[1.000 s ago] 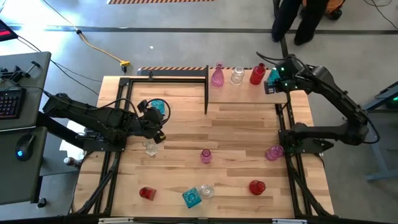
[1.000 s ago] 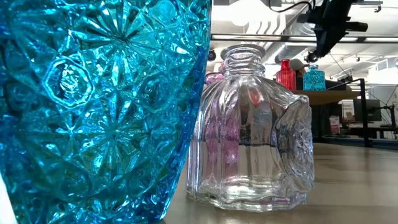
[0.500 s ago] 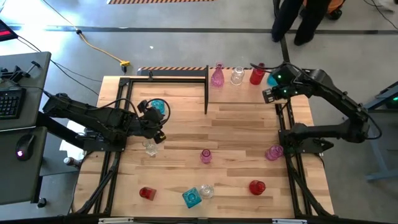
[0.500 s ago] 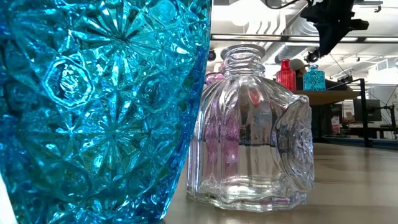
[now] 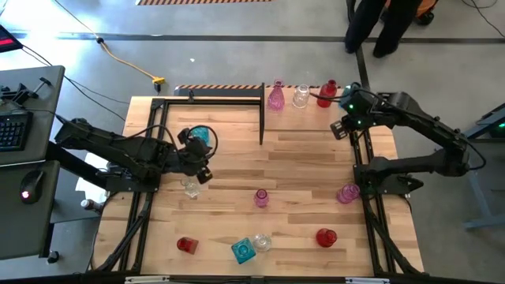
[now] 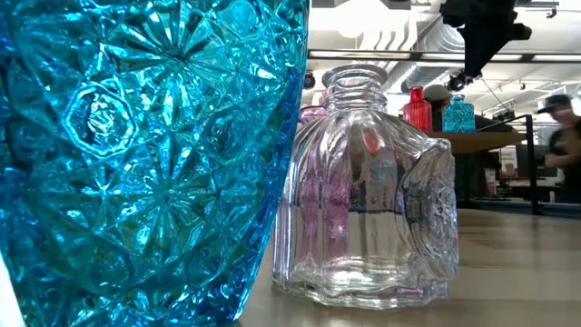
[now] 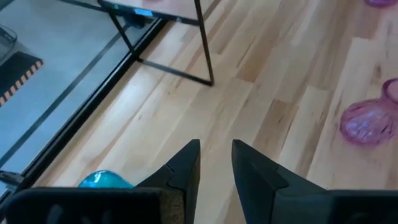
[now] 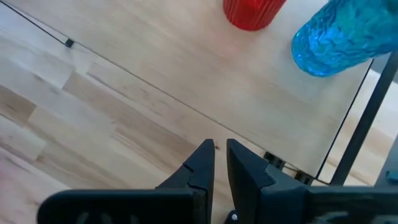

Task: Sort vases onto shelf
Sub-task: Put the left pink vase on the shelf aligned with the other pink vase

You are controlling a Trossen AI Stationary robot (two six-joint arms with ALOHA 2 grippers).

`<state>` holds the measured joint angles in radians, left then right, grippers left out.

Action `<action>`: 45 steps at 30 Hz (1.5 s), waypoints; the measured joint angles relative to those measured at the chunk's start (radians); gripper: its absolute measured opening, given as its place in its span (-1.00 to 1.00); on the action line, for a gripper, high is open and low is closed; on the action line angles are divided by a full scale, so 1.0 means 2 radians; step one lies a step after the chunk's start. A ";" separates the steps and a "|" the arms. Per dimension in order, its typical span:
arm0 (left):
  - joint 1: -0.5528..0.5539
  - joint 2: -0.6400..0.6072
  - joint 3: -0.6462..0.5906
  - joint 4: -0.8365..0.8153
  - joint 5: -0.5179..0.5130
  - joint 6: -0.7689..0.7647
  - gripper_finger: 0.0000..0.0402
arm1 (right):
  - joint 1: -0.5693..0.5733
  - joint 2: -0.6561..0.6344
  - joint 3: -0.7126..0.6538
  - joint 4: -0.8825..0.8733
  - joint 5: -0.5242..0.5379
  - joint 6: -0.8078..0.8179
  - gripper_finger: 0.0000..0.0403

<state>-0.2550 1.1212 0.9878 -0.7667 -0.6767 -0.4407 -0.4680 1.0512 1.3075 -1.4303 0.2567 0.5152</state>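
— From above, where are your vases relative to the shelf (image 5: 316, 118)?
— Pink (image 5: 275, 98), clear (image 5: 301, 96), red (image 5: 326, 95) and teal (image 5: 347, 95) stand in a row along its far edge. Eight more sit on the table (image 5: 237, 166) off the shelf.
— And your grippers?
— Your right gripper (image 5: 338, 128) hangs over the shelf's near edge, empty. Your left gripper (image 5: 203, 171) is well away from the shelf, beside a teal vase (image 5: 199, 136).
— At table height?
— You see red and teal on the shelf, far behind two close vases.
— The wrist views?
— Your left jaws (image 7: 215, 167) stand narrowly apart, holding nothing. Your right jaws (image 8: 219, 163) are nearly together over the shelf, empty.
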 joint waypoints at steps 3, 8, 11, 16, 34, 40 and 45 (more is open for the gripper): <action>0.000 0.005 0.000 0.020 0.022 0.018 -0.55 | 0.010 0.000 0.000 0.000 0.011 0.000 -0.85; 0.000 0.021 0.000 0.078 0.051 0.056 -0.45 | 0.023 0.000 0.000 0.000 0.024 -0.005 -0.85; 0.000 0.037 0.000 0.123 0.074 0.077 -0.41 | 0.028 0.000 0.000 0.000 0.032 -0.012 -0.85; -0.003 0.075 0.000 0.195 0.134 0.156 -0.39 | 0.030 0.000 0.000 0.000 0.038 -0.013 -0.85; 0.030 0.175 0.072 0.221 0.219 0.125 -0.39 | 0.030 0.000 0.000 -0.001 0.040 -0.009 -0.85; 0.050 0.199 0.105 0.200 0.234 0.130 -0.39 | 0.030 0.000 0.000 -0.001 0.039 0.001 -0.85; 0.059 0.219 0.115 0.201 0.252 0.134 -0.39 | 0.030 0.000 0.000 -0.001 0.039 0.004 -0.85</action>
<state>-0.1364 1.5598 1.2186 -0.3653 -0.1720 -0.1722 -0.4072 1.0518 1.3075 -1.4315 0.3347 0.5229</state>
